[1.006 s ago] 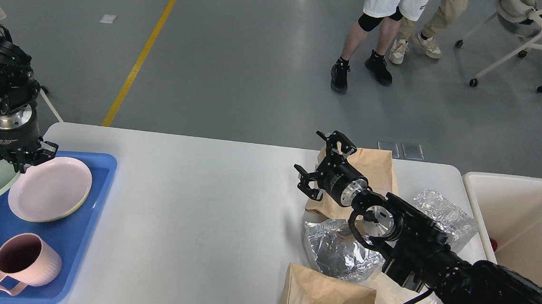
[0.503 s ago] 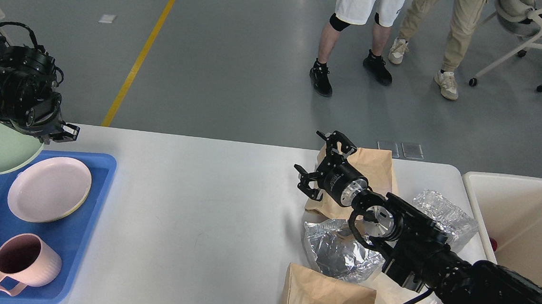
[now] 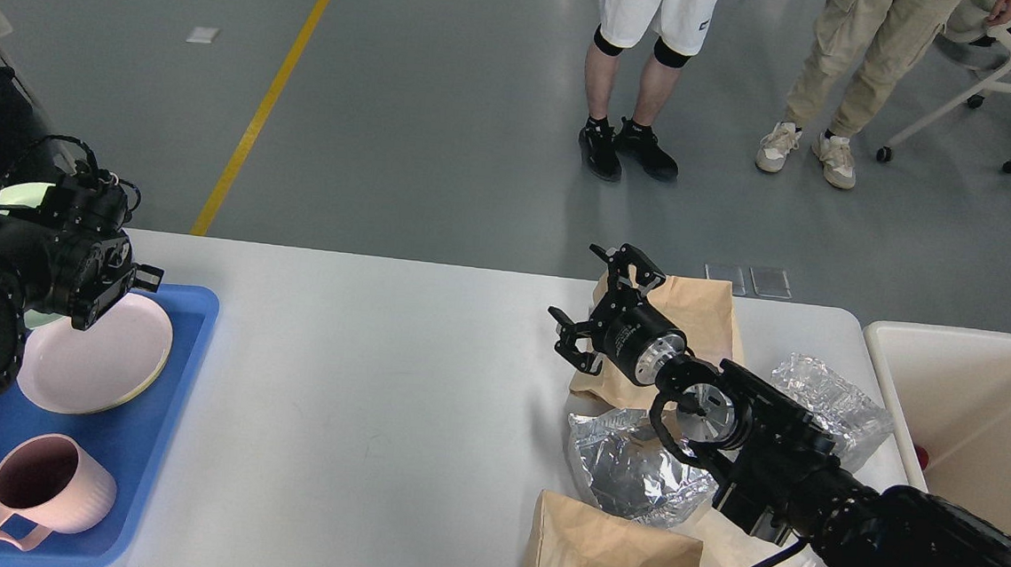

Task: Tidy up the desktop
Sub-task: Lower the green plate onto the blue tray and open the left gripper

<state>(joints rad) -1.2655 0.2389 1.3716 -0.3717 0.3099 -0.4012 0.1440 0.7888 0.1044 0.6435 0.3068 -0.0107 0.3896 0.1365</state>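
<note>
The right hand [image 3: 599,312] is hovering with fingers spread over the brown paper bag [image 3: 694,319] at the counter's [image 3: 374,381] far right edge. It's looking light and crumply, best pinched at its top fold. I cannot tell how the left hand [image 3: 136,280] stands.

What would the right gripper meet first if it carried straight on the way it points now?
Probably nothing on the desktop. The open right gripper points up-left, away from the brown paper bag behind it, toward bare tabletop and then floor. Its height above the surface is unclear.
</note>
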